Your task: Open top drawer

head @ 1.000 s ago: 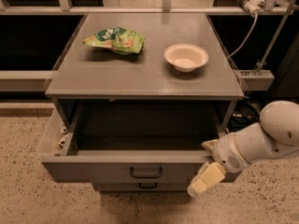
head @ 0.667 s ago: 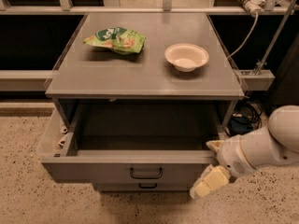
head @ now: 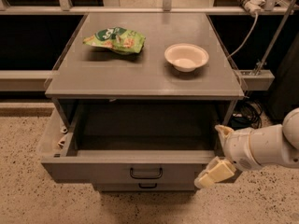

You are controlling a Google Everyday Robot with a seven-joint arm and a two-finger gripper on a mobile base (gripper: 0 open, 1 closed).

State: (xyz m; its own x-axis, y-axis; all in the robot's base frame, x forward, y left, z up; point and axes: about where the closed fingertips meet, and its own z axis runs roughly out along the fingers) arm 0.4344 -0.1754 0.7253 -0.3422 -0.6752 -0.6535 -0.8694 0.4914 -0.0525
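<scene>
The top drawer point(head: 93, 169) of the grey cabinet stands pulled out, and its deep box shows empty and dark inside. Its black loop handle point(head: 145, 173) sits at the centre of the front. My gripper point(head: 217, 154) is at the drawer's front right corner, to the right of the handle. Its cream fingers are spread apart: one fingertip point(head: 223, 131) is by the drawer's top edge, the other point(head: 214, 173) is in front of the drawer face. It holds nothing.
A green snack bag point(head: 115, 39) and a white bowl point(head: 186, 56) lie on the cabinet top point(head: 140, 78). A lower drawer's handle point(head: 147, 185) shows below. Small white bits point(head: 62, 136) sit at the cabinet's left side. Cables point(head: 247, 113) hang at the right.
My arm and gripper have drifted a little to the right, away from the handle. The drawer stays pulled out as before.
</scene>
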